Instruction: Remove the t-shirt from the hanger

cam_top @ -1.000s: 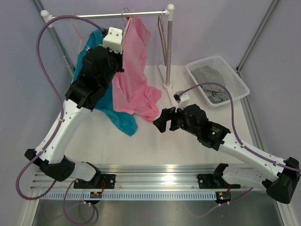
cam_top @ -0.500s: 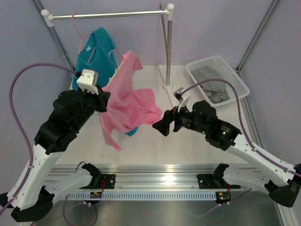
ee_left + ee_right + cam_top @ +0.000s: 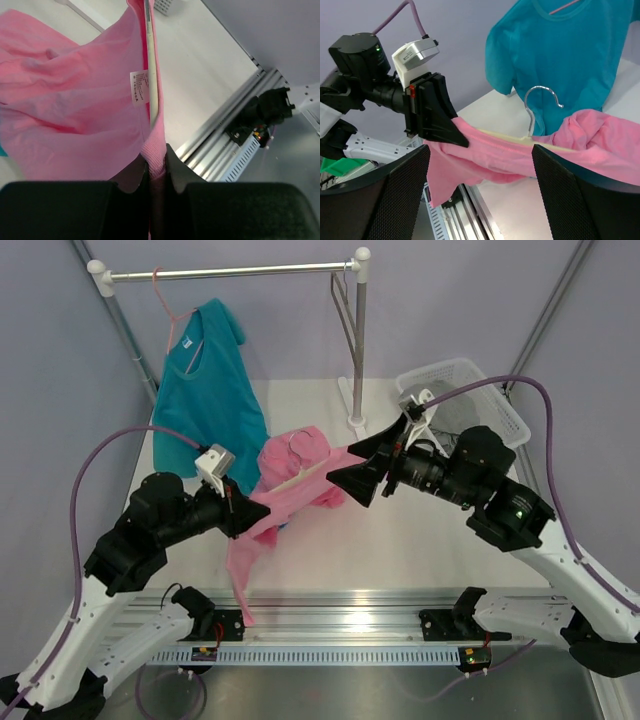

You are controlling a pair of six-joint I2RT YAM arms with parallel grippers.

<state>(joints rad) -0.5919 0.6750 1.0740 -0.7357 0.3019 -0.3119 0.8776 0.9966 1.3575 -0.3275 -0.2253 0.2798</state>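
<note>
Here left jaws pinch the t-shirt (image 3: 75,100) (pink).

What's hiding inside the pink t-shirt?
The cream hanger. One slim arm shows along the fabric's edge, and its metal hook pokes out at the top. The rest of it is covered by the t-shirt.

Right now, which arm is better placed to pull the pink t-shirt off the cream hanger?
Right. The right fingers are open and free, facing the free end of the hanger. The left fingers are already shut on the t-shirt at its other shoulder, so that arm probably serves best by holding.
</note>
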